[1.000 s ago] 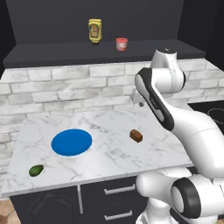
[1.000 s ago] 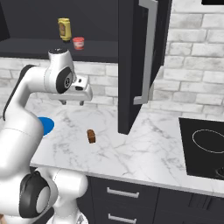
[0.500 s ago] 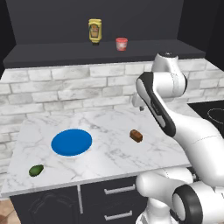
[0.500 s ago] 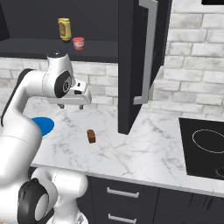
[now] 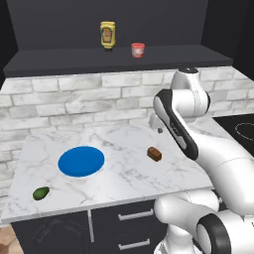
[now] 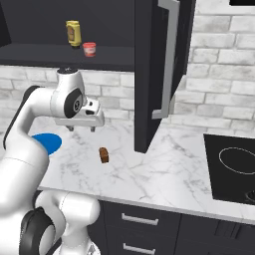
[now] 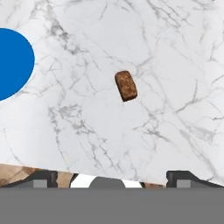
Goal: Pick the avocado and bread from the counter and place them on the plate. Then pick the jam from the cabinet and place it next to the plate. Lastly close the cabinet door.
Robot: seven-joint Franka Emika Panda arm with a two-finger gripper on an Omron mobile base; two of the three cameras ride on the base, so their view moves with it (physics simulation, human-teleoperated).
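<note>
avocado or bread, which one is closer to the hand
The bread: the brown chunk lies on the counter almost under the open hand, while the green avocado sits beyond the blue plate at the counter's far corner.

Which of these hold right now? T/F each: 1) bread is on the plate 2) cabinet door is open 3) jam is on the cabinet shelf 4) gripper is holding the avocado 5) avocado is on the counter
1) The bread is on the plate: false. It lies on the bare counter, apart from the plate.
2) The cabinet door is open: true.
3) The jam is on the cabinet shelf: true, beside a yellow bottle.
4) The gripper is holding the avocado: false. Its jaws are open and empty, above the counter.
5) The avocado is on the counter: true, near the front edge, off the plate.
</note>
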